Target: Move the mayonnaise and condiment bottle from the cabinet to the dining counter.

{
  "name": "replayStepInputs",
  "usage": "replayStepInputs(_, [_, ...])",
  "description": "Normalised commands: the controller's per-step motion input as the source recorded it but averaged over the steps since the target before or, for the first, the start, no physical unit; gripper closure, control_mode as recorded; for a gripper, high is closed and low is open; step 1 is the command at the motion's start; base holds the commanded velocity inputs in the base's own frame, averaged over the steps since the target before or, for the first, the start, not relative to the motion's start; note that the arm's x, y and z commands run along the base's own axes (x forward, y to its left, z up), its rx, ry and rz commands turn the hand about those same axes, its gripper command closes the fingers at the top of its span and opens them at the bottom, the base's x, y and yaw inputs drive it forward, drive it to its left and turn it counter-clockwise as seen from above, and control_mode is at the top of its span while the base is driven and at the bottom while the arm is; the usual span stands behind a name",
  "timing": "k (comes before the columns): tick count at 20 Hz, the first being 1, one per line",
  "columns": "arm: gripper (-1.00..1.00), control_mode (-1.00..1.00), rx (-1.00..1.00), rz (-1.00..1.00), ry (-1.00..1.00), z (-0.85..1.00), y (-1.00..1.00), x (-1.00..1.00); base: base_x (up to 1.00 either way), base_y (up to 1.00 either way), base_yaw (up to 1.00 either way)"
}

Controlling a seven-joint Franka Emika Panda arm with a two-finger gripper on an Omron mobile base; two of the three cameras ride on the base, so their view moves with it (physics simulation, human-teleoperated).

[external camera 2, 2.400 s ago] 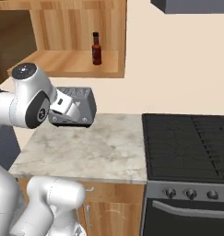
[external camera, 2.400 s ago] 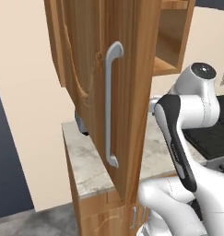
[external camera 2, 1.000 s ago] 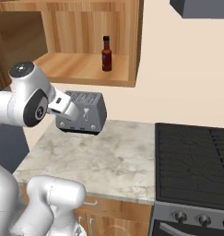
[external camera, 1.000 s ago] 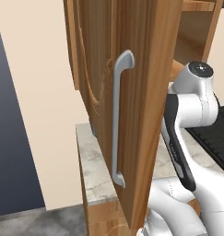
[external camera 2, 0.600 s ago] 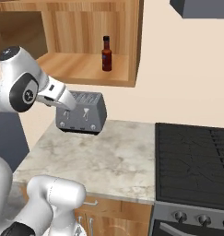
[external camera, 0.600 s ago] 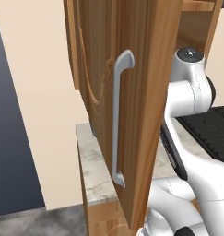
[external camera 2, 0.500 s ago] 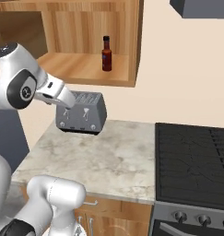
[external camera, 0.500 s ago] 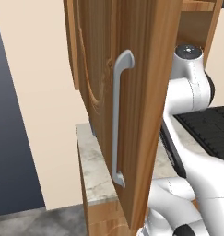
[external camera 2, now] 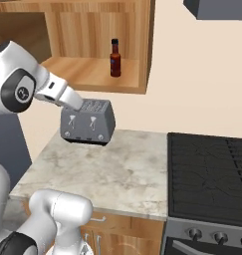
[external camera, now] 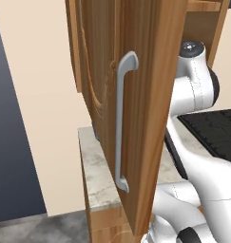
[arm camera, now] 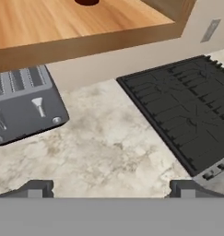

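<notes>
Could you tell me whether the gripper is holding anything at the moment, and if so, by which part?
Nothing is held: the gripper is open, its fingers apart over the marble counter, with nothing between them.

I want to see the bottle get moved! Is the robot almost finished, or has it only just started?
Only just started. Done: the cabinet door is swung open. In hand: nothing; the end effector is open and empty above the marble counter, near the toaster. Left: the condiment bottle stands on the cabinet shelf, not yet grasped. I cannot see any mayonnaise or dining counter here.
</notes>
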Motion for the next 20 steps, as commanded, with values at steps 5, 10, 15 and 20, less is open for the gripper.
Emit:
replayStepInputs(5, [-1.0,-1.0,-0.07,-0.02,-0.24,0.0,-0.13,0.11,0.0,0.0,0.0])
replayStepInputs(10, [-1.0,-1.0,-0.02,0.0,-0.09,0.16,-0.07,0.0,0.0,0.0,0.0])
replayStepInputs(15, [-1.0,-1.0,-0.02,0.0,0.0,0.26,-0.11,0.02,0.0,0.0,0.0])
replayStepInputs(20, [-1.0,-1.0,0.0,0.0,0.0,0.28,-0.02,0.1,0.0,0.0,0.0])
